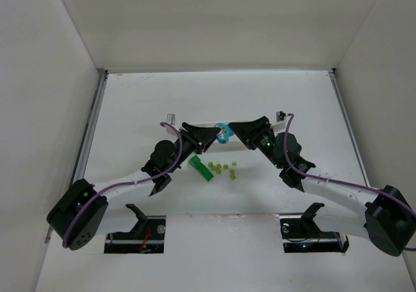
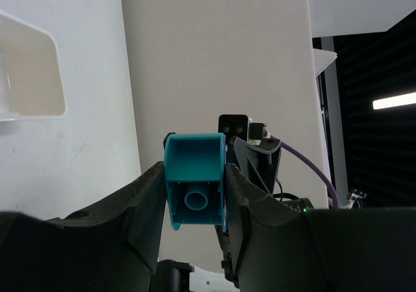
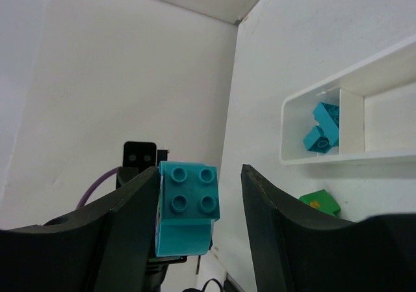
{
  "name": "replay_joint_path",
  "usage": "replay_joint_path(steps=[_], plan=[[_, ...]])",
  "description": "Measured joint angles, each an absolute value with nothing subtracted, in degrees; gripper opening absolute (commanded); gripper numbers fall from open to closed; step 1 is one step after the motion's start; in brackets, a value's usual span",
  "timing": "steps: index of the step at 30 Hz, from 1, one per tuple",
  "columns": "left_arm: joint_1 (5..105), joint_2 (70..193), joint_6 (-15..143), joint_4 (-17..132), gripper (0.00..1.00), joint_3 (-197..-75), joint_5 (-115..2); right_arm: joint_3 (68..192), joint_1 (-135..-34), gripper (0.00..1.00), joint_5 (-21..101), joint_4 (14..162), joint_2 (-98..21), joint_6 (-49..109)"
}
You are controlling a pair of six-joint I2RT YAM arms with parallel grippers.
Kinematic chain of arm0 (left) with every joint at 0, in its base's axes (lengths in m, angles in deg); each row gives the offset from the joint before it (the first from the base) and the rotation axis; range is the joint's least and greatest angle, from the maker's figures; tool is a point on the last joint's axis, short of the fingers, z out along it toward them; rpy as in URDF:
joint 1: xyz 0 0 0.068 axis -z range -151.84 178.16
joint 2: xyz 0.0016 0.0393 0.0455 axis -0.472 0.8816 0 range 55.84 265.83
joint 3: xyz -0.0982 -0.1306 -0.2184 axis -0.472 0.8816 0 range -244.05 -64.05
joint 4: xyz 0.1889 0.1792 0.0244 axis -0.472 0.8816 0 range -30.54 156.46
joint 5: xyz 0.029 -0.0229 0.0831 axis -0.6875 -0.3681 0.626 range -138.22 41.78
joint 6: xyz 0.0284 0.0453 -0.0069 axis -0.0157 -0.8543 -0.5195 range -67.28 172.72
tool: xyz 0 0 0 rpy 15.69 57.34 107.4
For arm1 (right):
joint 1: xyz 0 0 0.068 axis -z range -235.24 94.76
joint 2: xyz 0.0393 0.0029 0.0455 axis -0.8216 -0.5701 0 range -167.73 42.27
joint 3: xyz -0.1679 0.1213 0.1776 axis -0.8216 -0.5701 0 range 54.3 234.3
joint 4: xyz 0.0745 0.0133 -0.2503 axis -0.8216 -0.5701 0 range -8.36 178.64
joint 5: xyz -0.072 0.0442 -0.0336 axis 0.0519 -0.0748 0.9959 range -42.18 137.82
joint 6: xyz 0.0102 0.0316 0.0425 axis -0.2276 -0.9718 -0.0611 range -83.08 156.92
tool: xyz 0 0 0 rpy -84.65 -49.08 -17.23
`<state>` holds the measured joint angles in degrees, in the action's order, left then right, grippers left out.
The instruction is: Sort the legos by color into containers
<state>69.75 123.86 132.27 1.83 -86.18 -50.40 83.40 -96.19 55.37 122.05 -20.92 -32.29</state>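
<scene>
A cyan-blue lego stack [image 1: 223, 133] hangs in the air between my two grippers, above the table. My left gripper [image 1: 212, 134] is shut on it; in the left wrist view both fingers press the sides of the stack [image 2: 195, 188]. My right gripper [image 1: 238, 131] faces it, open; in the right wrist view the stack [image 3: 187, 204] lies against one finger, with a gap to the other finger [image 3: 260, 201]. The long green brick [image 1: 201, 168] and several tiny yellow-green pieces [image 1: 222, 169] lie on the table. The white tray [image 3: 351, 155] holds cyan bricks [image 3: 322, 128] in one compartment.
The tray is mostly hidden behind both arms in the top view. An empty tray compartment [image 2: 32, 77] shows in the left wrist view. A green brick [image 3: 320, 202] lies on the table just outside the tray. White walls enclose the table on three sides.
</scene>
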Motion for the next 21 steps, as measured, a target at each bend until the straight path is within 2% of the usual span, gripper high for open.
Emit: replay_joint_path(steps=[11,14,17,19,21], plan=[[69.8,125.7,133.2,0.8,0.17,-86.2,-50.5,83.5,-96.2,0.51,54.5,122.3,-22.0,-32.5],[69.8,126.3,133.5,0.5,0.17,-86.1,-50.5,83.5,-96.2,0.40,54.0,122.9,-22.6,-32.9],[69.6,127.0,134.2,-0.2,0.17,-86.1,-50.4,83.5,-96.2,0.38,54.1,123.1,-22.9,-33.5],[69.6,127.1,134.4,-0.8,0.17,-86.0,-50.4,83.5,-96.2,0.40,54.1,123.3,-22.9,-33.6],[69.6,127.1,134.5,-1.0,0.17,-86.0,-50.5,83.5,-96.2,0.48,54.0,123.5,-22.9,-33.6]])
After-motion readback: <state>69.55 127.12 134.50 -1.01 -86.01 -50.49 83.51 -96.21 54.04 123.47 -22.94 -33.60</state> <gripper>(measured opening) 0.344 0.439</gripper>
